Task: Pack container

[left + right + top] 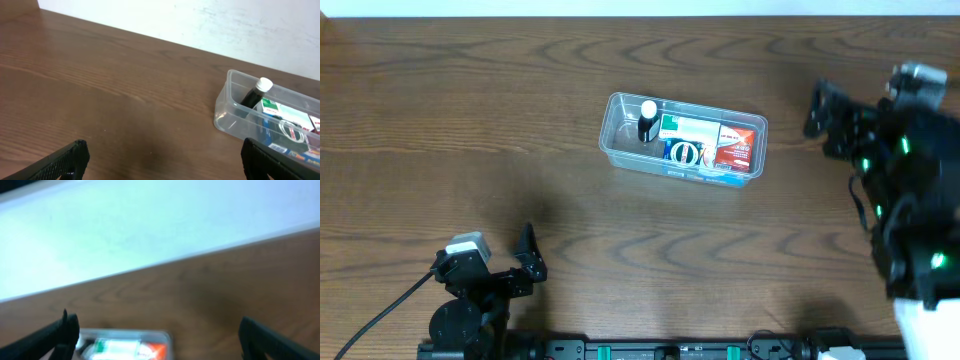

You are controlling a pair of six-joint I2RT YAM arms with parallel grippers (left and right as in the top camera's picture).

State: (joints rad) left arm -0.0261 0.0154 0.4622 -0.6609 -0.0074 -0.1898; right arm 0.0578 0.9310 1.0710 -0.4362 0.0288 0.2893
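Note:
The clear plastic container (616,106) stands on the table's middle. It holds a black bottle with a white cap (647,118), a green-and-white box (686,128), a blue item (682,152) and a red-and-white box (736,147). The container also shows in the left wrist view (223,107) and, blurred, in the right wrist view (160,336). My left gripper (162,160) is open and empty, well above bare table at the front left (527,262). My right gripper (159,340) is open and empty, raised at the right (830,118), apart from the container.
The wooden table (470,120) spreads all round the container. A pale wall (150,225) runs behind the far edge. The left arm's base and cable (390,305) sit at the front left.

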